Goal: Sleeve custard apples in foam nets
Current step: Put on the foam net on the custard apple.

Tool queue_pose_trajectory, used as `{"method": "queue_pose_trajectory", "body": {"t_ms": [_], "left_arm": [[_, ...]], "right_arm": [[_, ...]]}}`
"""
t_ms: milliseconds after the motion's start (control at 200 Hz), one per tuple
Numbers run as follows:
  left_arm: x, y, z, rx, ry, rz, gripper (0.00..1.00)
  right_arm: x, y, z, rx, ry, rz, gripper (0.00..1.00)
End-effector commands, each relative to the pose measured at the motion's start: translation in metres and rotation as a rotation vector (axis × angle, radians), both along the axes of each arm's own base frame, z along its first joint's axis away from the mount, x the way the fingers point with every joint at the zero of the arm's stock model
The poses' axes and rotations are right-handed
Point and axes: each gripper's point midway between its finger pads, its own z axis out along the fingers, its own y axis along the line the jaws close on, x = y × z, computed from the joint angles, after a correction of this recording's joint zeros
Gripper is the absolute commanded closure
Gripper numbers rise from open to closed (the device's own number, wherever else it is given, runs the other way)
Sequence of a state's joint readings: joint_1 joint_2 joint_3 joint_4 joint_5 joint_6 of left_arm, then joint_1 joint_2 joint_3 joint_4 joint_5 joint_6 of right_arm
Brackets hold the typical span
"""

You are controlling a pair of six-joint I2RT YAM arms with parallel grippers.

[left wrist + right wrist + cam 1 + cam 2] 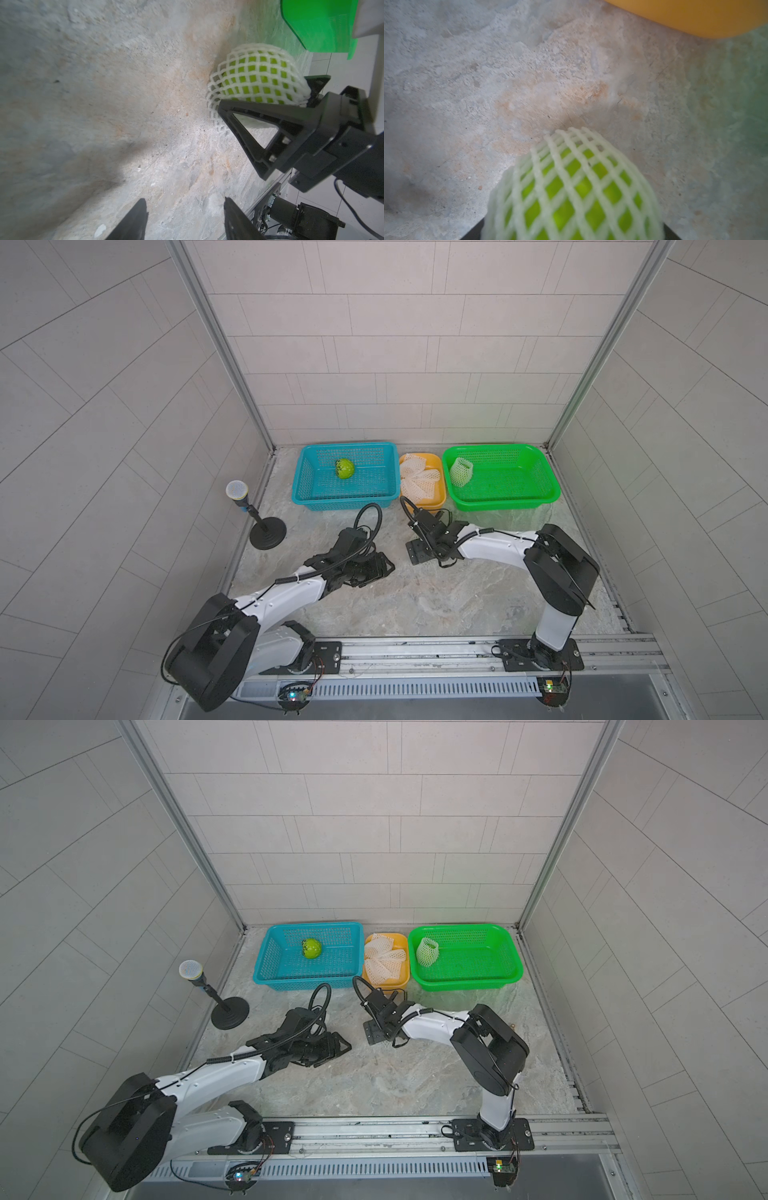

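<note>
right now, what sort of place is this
Likely a robot lab booth for fruit packing: panel walls enclose a marbled tabletop, two arms are bolted to a rail, a blue basket holds a custard apple beside a tray of foam nets.

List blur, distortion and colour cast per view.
Both top views: sharp, though the wide angle bends the wall tiles, and the green basket casts a green tint on the table. Left wrist: table partly blurred, netted custard apple fairly crisp. Right wrist: that fruit is soft, too close to focus.
</note>
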State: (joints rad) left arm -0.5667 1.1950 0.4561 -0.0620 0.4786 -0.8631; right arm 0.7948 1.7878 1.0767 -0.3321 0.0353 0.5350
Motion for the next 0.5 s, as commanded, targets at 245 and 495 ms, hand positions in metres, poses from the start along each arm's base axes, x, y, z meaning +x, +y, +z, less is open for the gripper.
{"method": "queue_pose_trajectory", "body": {"t_ms": [245,495], "left_arm": [[0.006,-0.004,0.007,-0.02,-0.02,-0.008,0.38],[0.005,-0.004,0.008,-0.025,-0.02,-0.007,0.38]], "right_arm": [[-0.001,-0.01,0.045,0.013,-0.073,-0.013,0.0],[0.006,-0.007,0.045,0.014,-0.074,-0.028,0.0]]}}
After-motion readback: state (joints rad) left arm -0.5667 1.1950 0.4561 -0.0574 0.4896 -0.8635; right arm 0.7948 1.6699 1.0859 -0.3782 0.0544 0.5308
